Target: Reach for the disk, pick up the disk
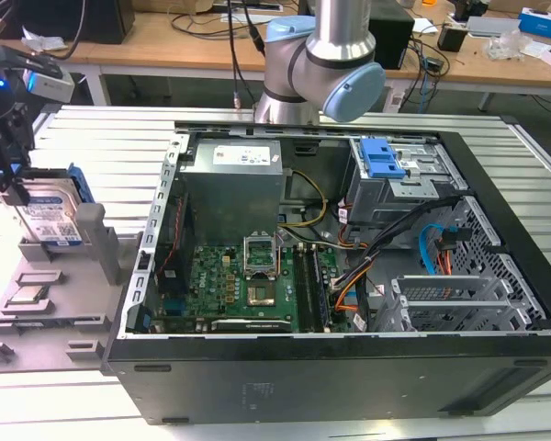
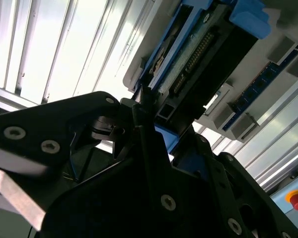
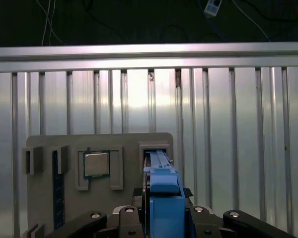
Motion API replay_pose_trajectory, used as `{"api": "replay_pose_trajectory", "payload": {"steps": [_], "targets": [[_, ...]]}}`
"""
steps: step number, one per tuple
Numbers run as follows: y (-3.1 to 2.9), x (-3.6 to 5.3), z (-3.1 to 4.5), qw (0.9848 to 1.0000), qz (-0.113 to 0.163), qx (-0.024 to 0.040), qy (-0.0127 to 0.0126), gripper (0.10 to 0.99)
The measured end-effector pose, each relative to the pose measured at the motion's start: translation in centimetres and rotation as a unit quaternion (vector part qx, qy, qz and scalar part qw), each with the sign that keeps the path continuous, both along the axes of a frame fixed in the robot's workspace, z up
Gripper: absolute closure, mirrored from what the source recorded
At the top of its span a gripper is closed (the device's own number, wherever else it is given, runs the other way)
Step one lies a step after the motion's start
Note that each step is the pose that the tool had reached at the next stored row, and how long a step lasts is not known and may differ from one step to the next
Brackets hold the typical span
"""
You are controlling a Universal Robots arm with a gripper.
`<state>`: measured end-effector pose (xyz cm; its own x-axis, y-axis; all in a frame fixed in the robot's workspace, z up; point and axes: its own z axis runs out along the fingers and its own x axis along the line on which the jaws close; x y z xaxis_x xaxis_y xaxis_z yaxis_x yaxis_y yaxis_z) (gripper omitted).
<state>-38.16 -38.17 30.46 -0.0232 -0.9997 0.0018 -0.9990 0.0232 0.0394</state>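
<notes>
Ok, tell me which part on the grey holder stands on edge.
The disk, silver with a blue bracket: it stands upright, right by the gripper, while the square processor chip lies flat.

A: Where's the gripper (image 1: 16, 186)?
B: Look at your frame's upper left. It hangs at the disk (image 1: 53, 219), which stands on edge in the grey holder (image 1: 95, 241).
A: Touching?
B: You can't tell from here; they overlap.
A: And the rest?
B: The open case (image 1: 349, 377) takes centre and right, with its board (image 1: 220, 285) lying at lower centre. The arm (image 1: 298, 64) rises at top centre. You'll find a chip (image 1: 28, 296) in the holder, lower left.
</notes>
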Motion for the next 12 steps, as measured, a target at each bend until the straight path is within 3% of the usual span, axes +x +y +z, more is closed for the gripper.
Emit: {"api": "replay_pose_trajectory", "payload": {"steps": [12], "targets": [[0.02,0.12,1.8,1.0,0.0,0.0,0.0,0.722]]}}
